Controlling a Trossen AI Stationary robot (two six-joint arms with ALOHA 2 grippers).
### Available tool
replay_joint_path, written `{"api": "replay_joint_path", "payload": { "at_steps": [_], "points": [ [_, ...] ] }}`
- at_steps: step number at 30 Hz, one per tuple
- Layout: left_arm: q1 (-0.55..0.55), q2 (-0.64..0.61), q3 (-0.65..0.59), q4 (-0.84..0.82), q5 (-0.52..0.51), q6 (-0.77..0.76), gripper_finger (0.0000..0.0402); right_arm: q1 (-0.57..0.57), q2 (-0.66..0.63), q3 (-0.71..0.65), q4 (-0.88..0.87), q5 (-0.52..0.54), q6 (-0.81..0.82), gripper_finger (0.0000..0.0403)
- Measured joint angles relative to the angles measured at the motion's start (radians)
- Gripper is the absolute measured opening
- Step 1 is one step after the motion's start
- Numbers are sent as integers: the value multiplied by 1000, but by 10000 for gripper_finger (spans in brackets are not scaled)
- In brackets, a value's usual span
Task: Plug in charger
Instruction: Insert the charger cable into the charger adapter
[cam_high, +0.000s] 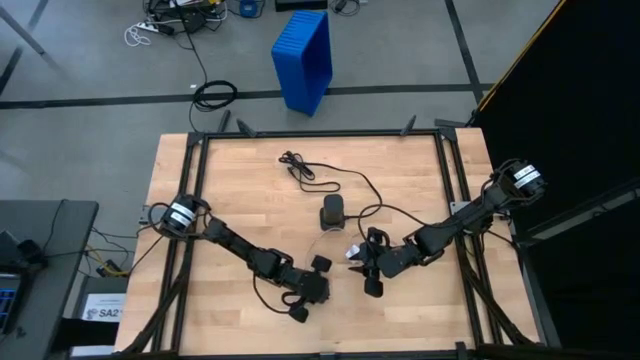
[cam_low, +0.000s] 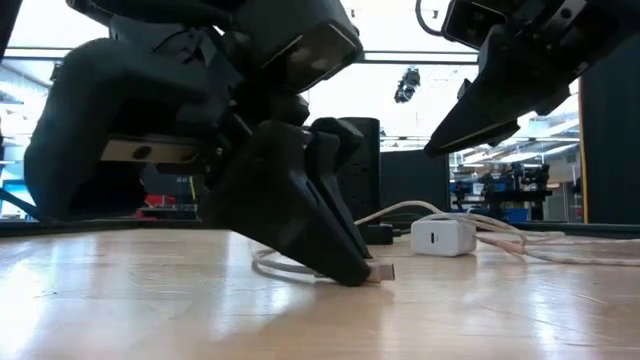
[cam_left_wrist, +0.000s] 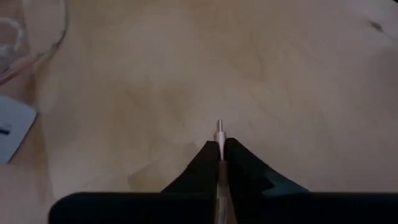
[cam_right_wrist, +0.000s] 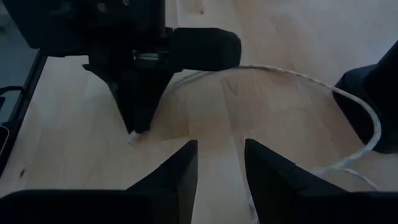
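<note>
My left gripper (cam_low: 362, 270) slants down to the wooden table (cam_high: 230, 180) near its middle front, shut on the plug end of a white cable (cam_low: 290, 268). The white charger brick (cam_low: 443, 237) rests flat on the table just behind it, and shows at the edge of the left wrist view (cam_left_wrist: 9, 127). My right gripper (cam_right_wrist: 221, 158) hangs above the table facing the left one, open with nothing between its fingers. The cable (cam_right_wrist: 298, 78) curves across the table in front of it. My left gripper pinches the cable's plug between its two fingers, just behind the metal tip (cam_left_wrist: 219, 129), which sticks out past the fingertips. The fingers come from above, slanting down, and lie along the plug. The tip (cam_low: 384, 271) sits right at the table top and the cable trails slack behind.
A black block (cam_high: 332, 212) with a black cord (cam_high: 300, 168) stands at the table's middle, behind the charger. Black frame rails (cam_high: 195, 200) run along the table's sides. A blue bin (cam_high: 303, 55) stands on the floor beyond the far edge.
</note>
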Motion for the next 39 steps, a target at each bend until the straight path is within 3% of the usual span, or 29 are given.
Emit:
{"api": "replay_joint_path", "payload": {
  "at_steps": [4,11,21,28,34,39],
  "points": [
    [2,-40,14,-112,-66,-27,2,12,0,0,1,0,0,107],
    [2,-61,155,-381,-173,-48,1,40,1,0,48,3,-9,114],
    [6,-61,237,-424,-176,-57,0,49,13,0,69,12,-9,132],
    [15,-61,285,-471,-171,-95,0,67,162,-1,226,12,-59,170],
    [20,-61,285,-496,-165,-127,0,86,201,-2,330,107,-97,190],
    [24,-61,285,-464,-163,-133,0,81,200,0,352,122,-121,179]
  ]
}}
